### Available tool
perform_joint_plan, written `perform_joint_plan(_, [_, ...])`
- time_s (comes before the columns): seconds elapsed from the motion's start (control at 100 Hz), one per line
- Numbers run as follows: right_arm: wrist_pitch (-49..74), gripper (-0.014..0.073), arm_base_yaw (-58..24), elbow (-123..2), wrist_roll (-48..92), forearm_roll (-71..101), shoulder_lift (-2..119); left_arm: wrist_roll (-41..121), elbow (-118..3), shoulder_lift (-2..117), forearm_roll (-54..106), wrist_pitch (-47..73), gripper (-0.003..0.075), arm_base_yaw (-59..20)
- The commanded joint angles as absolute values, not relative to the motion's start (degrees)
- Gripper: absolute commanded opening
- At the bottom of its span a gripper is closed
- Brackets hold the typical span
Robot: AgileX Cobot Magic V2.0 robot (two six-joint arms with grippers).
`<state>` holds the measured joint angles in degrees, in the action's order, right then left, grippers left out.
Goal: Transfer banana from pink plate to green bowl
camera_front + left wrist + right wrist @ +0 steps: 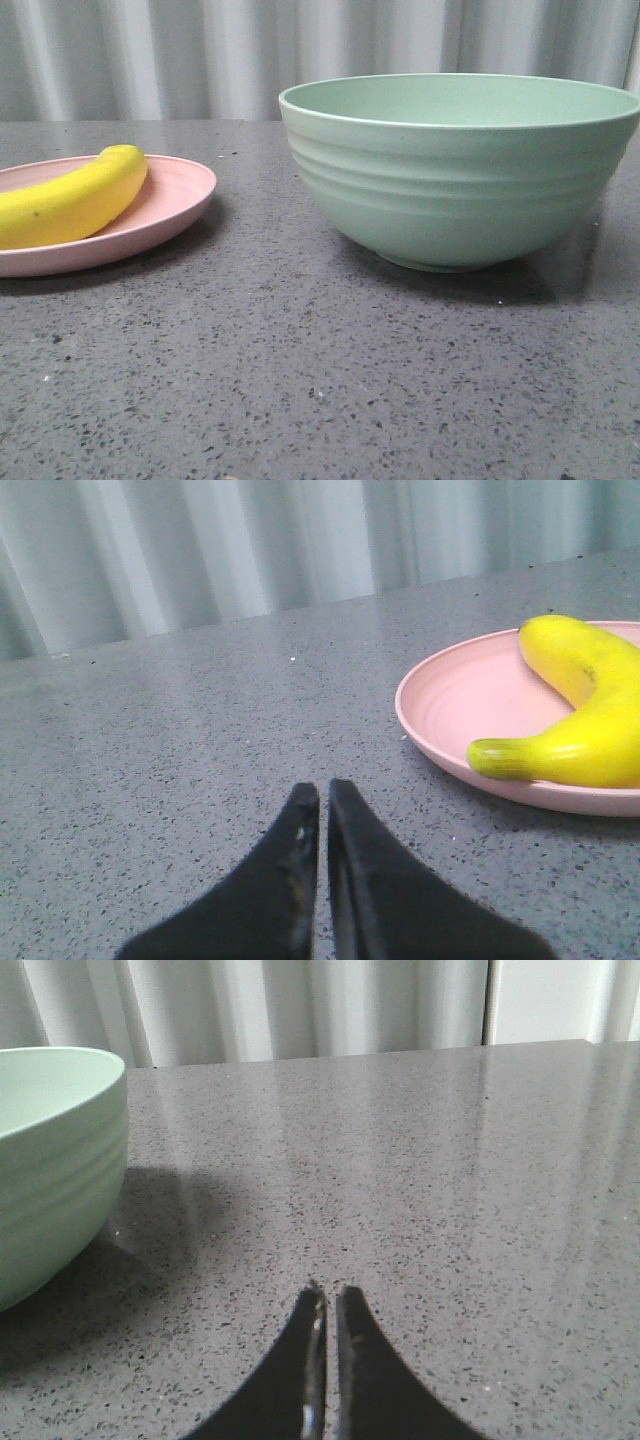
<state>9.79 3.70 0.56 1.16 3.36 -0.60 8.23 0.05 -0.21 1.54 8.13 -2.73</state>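
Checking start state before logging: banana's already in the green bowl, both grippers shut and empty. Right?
Not quite. The banana is lying on the pink plate, not in the green bowl; the front view shows it there, as does the left wrist view. The rest stands: the left gripper and the right gripper both have their fingers shut, holding nothing.

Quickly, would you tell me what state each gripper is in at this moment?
Left gripper: closed, holding nothing, over bare table beside the pink plate.
Right gripper: closed, holding nothing, beside the green bowl.
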Motion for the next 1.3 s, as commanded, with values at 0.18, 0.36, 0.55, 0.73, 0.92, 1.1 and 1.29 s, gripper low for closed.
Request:
perform_joint_plan(0.18, [5.1, -0.0064, 4.0, 1.4, 1.5, 3.1, -1.9, 8.0, -0.1, -1.9, 6.1, 3.7, -0.002, -2.7])
perform_joint_plan(0.36, [7.5, -0.0064, 4.0, -1.5, 1.5, 3.2, -1.9, 8.0, -3.2, -1.4, 6.7, 5.0, -0.002, -2.7])
perform_joint_plan(0.55, [13.3, -0.0064, 4.0, -6.7, 1.5, 3.8, 0.1, 8.0, -10.5, 4.6, 6.7, 8.9, -0.002, -2.7])
perform_joint_plan(0.73, [16.0, -0.0064, 4.0, -13.2, 1.5, 4.0, 6.9, 8.0, -16.9, 12.0, 6.7, 7.3, -0.002, -2.7])
perform_joint_plan(0.92, [16.4, -0.0064, 4.0, -19.6, 1.5, 4.0, 16.6, 8.0, -20.7, 17.8, 6.7, 2.3, -0.002, -2.7])
perform_joint_plan(1.1, [17.0, -0.0064, 4.0, -21.9, 1.5, 4.8, 22.2, 8.0, -20.7, 21.3, 6.7, -0.3, -0.0008, -2.7])
perform_joint_plan(1.29, [17.2, -0.0064, 4.0, -21.5, 1.5, 4.8, 25.1, 8.0, -20.7, 23.9, 6.7, -2.5, 0.0285, -2.7])
